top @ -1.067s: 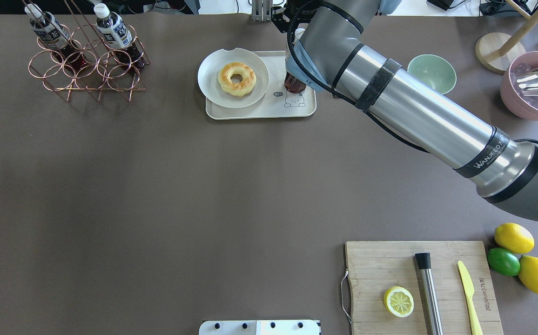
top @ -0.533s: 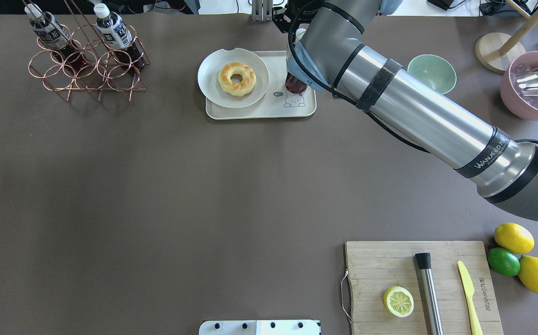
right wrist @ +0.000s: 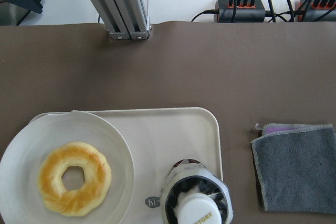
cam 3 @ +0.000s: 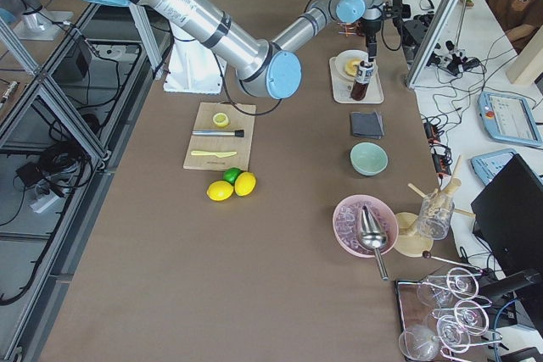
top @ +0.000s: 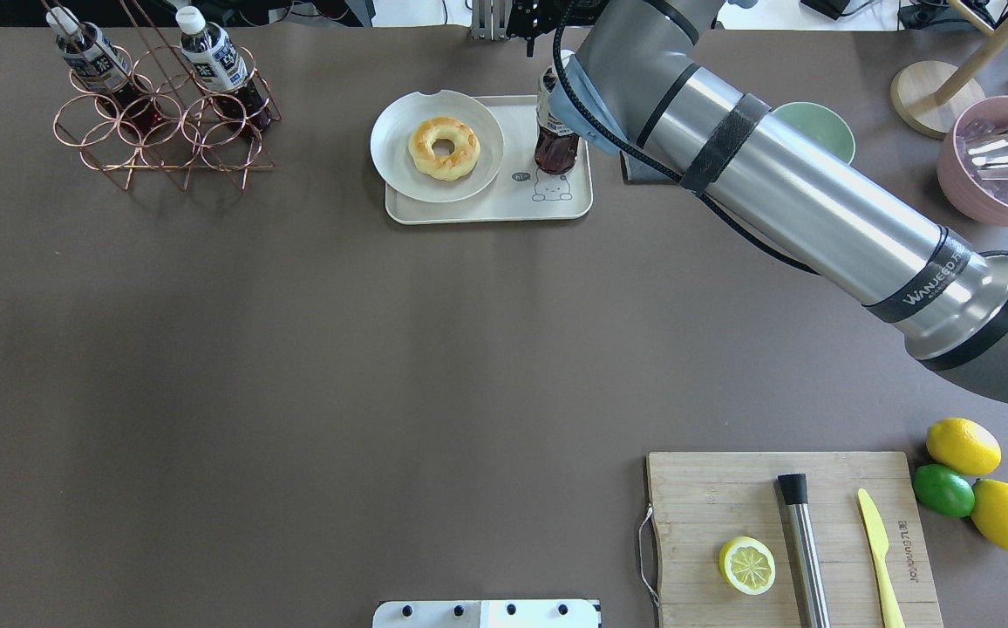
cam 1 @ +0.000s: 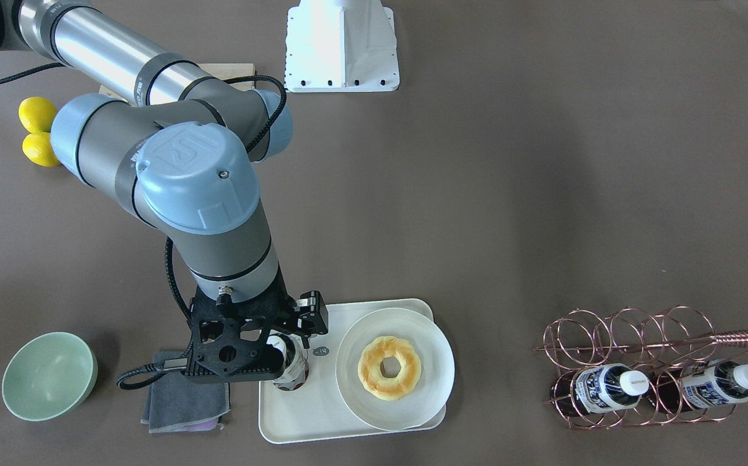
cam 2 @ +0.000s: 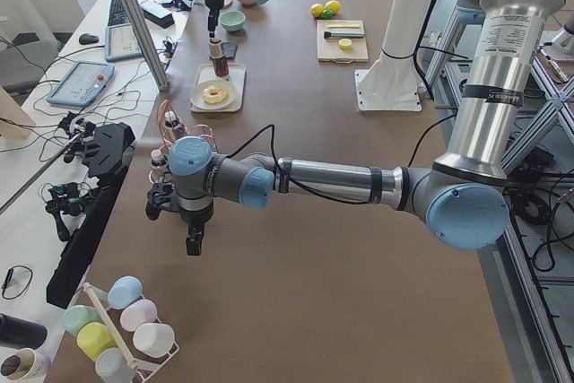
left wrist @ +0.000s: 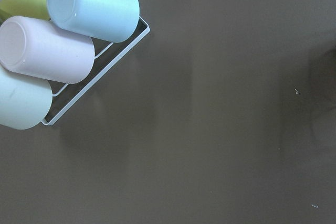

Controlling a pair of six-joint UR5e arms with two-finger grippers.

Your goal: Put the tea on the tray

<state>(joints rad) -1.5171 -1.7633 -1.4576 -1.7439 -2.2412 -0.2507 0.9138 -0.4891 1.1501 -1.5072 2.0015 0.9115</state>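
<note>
Overhead view sits behind robot (top: 818, 218), looks forward and down, takes in the middle of your surface (top: 295, 349). Front-facing one faces back from your side, steep, mirrored. Both catch tray (top: 469, 212) and bottle rack (top: 160, 144). Side views look along surface from each end, far off. Right wrist camera: close, straight down on tray corner and tea (right wrist: 197, 208). Left wrist: close over bare surface, cups (left wrist: 94, 6) at edge.

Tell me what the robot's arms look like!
Both are thick, shiny silver tubes with dark grey joints and round light-blue caps. The right arm has black bands, one with white letters, and a black cable curling down to a black wrist bracket. The left arm looks much the same.
</note>
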